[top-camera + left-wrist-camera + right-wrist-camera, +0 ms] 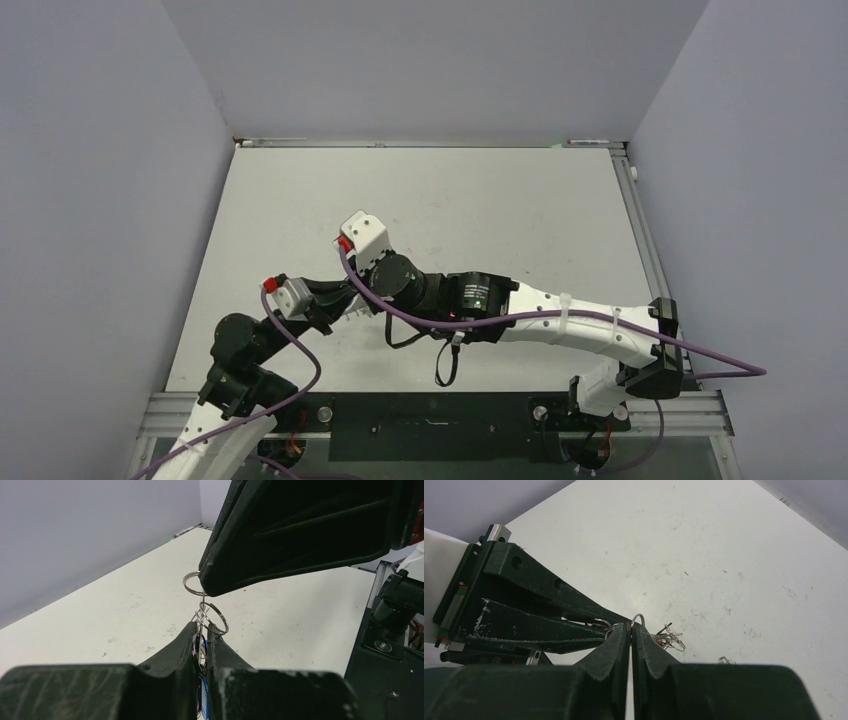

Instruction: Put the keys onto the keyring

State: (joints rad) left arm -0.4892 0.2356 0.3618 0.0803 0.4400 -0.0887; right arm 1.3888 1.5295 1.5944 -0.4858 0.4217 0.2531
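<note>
Top external view: high above the near edge, looking down over the whole table (500, 200). Wrist views: close, sighting along own jaws toward the table. All three share the spot where both jaws meet

The thin wire rings (216, 617) are silvery, the plastic fingers (182, 650) of the left gripper (202, 628) matte black, the flat tabletop (480, 200) off-white flecked with dark scuffs, the cables (740, 364) purple, the arm shells (600, 338) glossy white, and the walls (100, 150) pale grey.

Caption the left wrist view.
Left gripper and right gripper pinch silvery wire rings above the table.
</note>
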